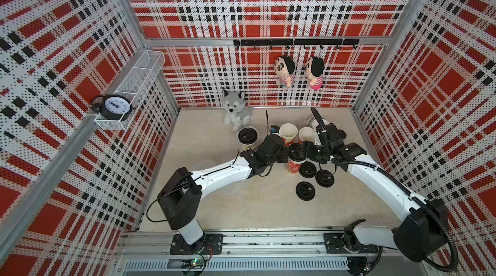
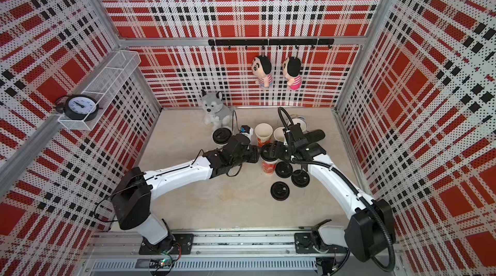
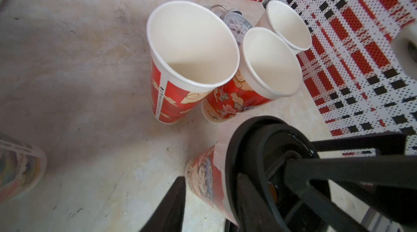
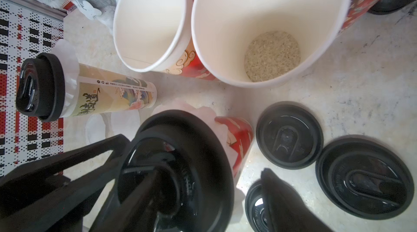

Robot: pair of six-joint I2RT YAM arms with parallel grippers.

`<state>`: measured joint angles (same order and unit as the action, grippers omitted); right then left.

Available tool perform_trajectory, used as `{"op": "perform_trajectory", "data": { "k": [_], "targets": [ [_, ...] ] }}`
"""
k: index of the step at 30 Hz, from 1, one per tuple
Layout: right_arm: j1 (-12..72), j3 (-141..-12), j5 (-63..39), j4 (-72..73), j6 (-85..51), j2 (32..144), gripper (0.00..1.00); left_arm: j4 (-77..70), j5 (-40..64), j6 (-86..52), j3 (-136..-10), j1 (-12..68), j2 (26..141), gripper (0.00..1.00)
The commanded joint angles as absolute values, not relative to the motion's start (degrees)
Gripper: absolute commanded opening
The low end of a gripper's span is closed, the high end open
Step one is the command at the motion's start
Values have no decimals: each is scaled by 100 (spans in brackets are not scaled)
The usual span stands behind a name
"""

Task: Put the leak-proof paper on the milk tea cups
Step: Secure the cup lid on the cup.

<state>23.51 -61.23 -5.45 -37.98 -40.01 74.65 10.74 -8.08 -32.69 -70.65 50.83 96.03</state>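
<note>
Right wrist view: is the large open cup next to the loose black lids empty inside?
No, the open cup has a layer of pale grain covering its bottom.

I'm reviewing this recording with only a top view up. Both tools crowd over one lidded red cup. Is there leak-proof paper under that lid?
Observer: Yes. The right wrist view shows crinkly leak-proof paper sticking out under the black lid of the red cup.
Operator: And the lidded cream cup?
Observer: Same there. A whitish sheet fringes out between the cream cup and its lid.
Operator: Are the open cups empty?
Observer: Not all of them. In the right wrist view one open cup has pale grains lying on its bottom.
</note>
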Motion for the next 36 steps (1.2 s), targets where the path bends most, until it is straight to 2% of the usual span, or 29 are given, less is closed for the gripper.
{"op": "perform_trajectory", "data": {
  "k": [1, 11, 20, 36],
  "targets": [
    [2367, -5811, -95, -5098, -3907, 7735, 72, 2489, -574, -2870, -7428, 5232, 9870, 44],
    [2365, -6395, -123, -5139, -3843, 7760, 73, 2976, -736, -2635, -8414, 5030, 9765, 46],
    [2369, -7180, -147, -5282, -3689, 7961, 74, 2985, -743, -2584, -8455, 4870, 9572, 47],
    [2366, -7807, -369, -5245, -3571, 7858, 76, 3133, -851, -2563, -8577, 4488, 9201, 51]
  ]
}}
